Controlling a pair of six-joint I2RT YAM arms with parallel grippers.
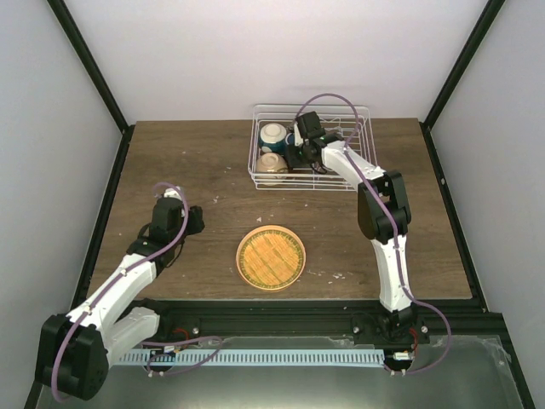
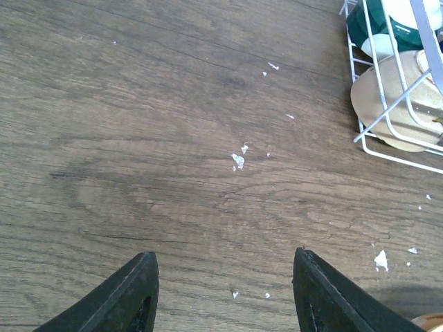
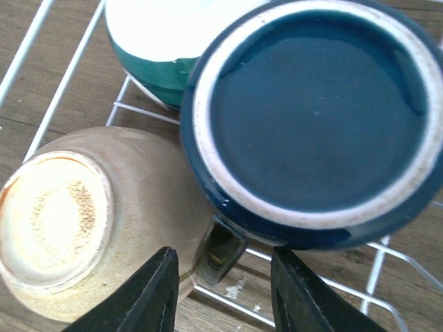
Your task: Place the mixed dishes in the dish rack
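The white wire dish rack (image 1: 353, 149) stands at the table's far side. A cream bowl and a teal-banded bowl lie in its left end, one (image 1: 273, 134) behind the other (image 1: 272, 164). In the right wrist view the dark blue cup (image 3: 315, 117) lies base toward me against an upturned cream bowl (image 3: 69, 228) and a teal-banded bowl (image 3: 159, 41). My right gripper (image 3: 225, 290) is open, and the cup's handle (image 3: 221, 252) sits loose between its fingers. The orange woven-pattern plate (image 1: 271, 256) lies flat mid-table. My left gripper (image 2: 221, 290) is open and empty over bare wood.
The rack's corner (image 2: 367, 138) and a bowl (image 2: 394, 97) show at the upper right of the left wrist view. White crumbs (image 2: 238, 160) dot the wooden table (image 1: 187, 170). Black frame posts and white walls surround the table.
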